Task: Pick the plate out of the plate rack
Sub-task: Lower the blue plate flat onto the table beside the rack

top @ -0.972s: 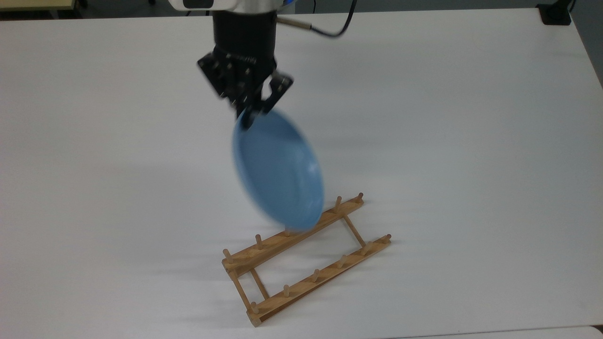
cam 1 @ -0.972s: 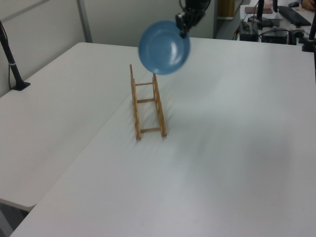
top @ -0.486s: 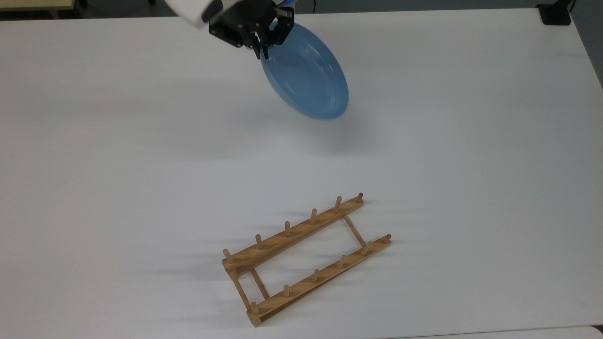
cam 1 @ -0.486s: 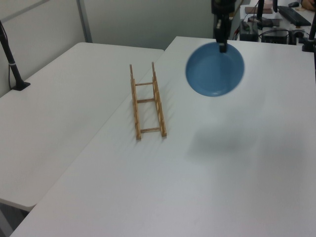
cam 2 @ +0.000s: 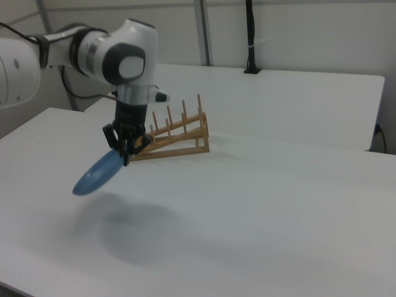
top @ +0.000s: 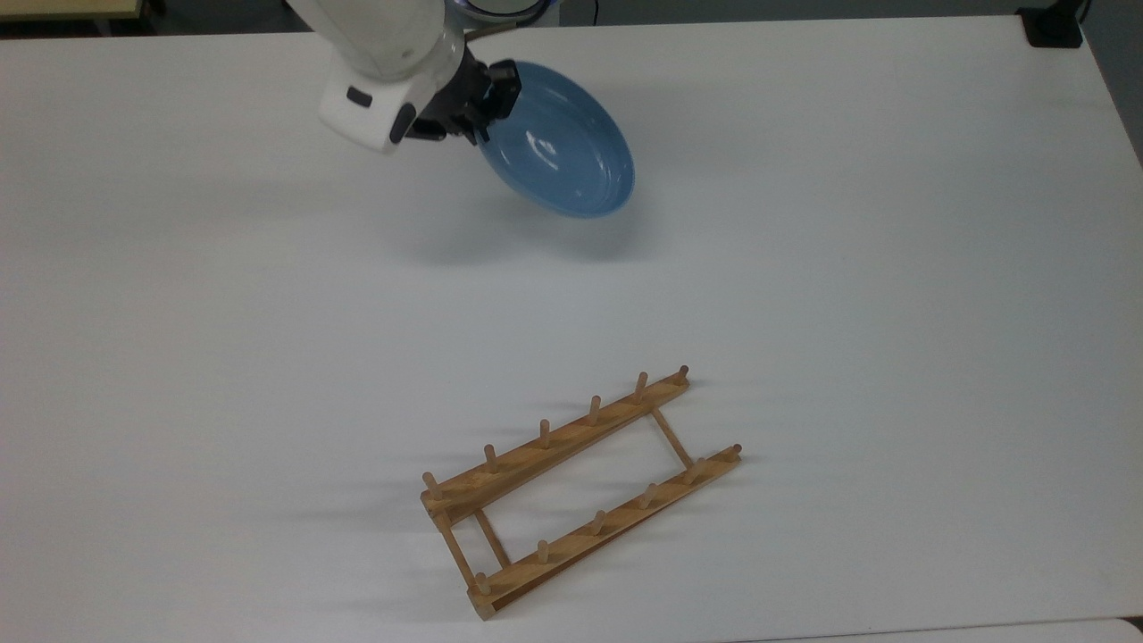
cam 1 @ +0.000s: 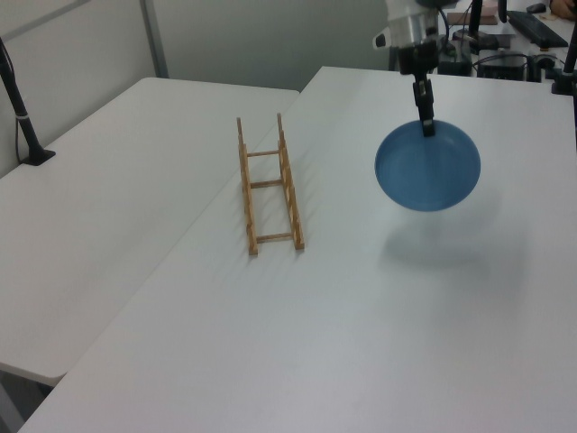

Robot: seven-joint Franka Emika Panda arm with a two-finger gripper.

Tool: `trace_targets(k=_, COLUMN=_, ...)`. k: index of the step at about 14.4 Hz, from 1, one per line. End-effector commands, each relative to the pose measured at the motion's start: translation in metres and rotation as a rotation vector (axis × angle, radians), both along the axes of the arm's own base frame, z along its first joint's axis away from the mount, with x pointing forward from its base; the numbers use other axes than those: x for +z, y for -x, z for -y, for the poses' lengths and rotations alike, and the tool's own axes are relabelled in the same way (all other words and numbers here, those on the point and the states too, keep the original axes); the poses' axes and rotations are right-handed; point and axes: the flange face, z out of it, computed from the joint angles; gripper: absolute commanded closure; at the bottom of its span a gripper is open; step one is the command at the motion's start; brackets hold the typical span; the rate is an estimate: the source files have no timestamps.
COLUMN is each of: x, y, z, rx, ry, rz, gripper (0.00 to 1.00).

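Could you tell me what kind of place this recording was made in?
Probably a robotics lab or office: a white table, a wooden plate rack, the gripper holding a blue plate, and a desk with a keyboard behind.

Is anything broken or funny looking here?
Nothing looks broken. The pincer holds the plate by its rim, so it hangs tilted in the air above the table, with its shadow underneath. The rack stands apart from it, straight and whole, with no plates in it.

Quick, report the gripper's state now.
Gripper: closed on the rim of the plate, holding it tilted in the air above the table, clear of the plate rack.
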Motion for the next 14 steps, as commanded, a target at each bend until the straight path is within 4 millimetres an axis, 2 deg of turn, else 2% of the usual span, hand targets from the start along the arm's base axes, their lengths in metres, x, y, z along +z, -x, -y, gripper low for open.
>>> trace_targets(k=1, x=-0.044, y=0.005, z=-0.002, rx=-0.002, ry=-0.023, rz=0.023, gripper=1.0)
trace_targets(k=4, x=-0.076, y=0.0, z=0.002, rx=-0.014, ry=-0.009, rz=0.038, gripper=1.0)
trace_targets(k=7, x=-0.089, y=-0.001, z=0.018, rx=-0.047, ry=0.001, rz=0.066, gripper=1.0)
trace_targets(k=9, x=-0.108, y=-0.001, z=0.022, rx=-0.058, ry=0.01, rz=0.058, gripper=0.98)
trace_targets(k=10, x=-0.115, y=-0.002, z=0.022, rx=-0.066, ry=0.01, rz=0.048, gripper=0.85)
trace_targets(k=12, x=-0.124, y=-0.004, z=0.022, rx=-0.128, ry=0.026, rz=0.031, gripper=0.27)
trace_targets(k=13, x=-0.129, y=-0.006, z=0.02, rx=-0.174, ry=0.037, rz=0.016, gripper=0.03)
trace_targets(k=14, x=-0.128, y=-0.006, z=0.019, rx=-0.189, ry=0.042, rz=0.018, gripper=0.0)
